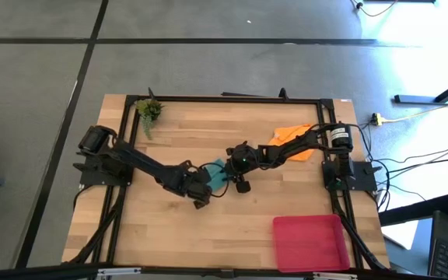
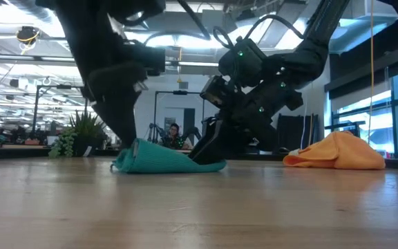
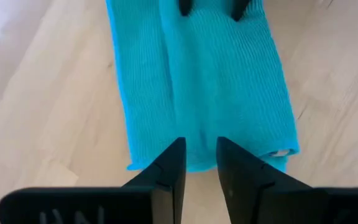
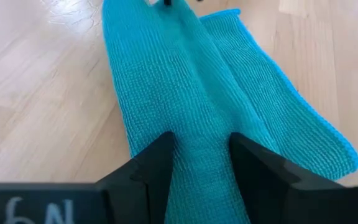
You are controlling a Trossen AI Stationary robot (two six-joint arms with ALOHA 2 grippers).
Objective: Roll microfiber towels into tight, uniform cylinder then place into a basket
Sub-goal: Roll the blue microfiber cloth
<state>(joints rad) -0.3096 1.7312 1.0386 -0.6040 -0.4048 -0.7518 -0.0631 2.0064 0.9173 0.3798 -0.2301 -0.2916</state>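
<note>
Between the left gripper (image 3: 199, 163) and the right gripper (image 4: 201, 158) lies the teal towel (image 3: 201, 87) — soft, light, prone to unrolling — both jaws part-open, straddling opposite ends, best pinched at those ends.

The left arm reaches from its base at the worktop's left edge toward the middle, elbow bent, wrist angled down. The left claw (image 1: 201, 189) sits low at the worktop's centre; in its wrist view the two dark fingers (image 3: 166, 168) stand slightly apart with a narrow gap between them, tips just above the towel (image 3: 197, 87). The right arm stretches from its base at the right edge inward across the worktop, forearm sloping down. The right claw (image 1: 238, 173) is just beside the left one, its fingers (image 4: 157, 163) parted, straddling a fold of the same towel and pressing on it.
</note>
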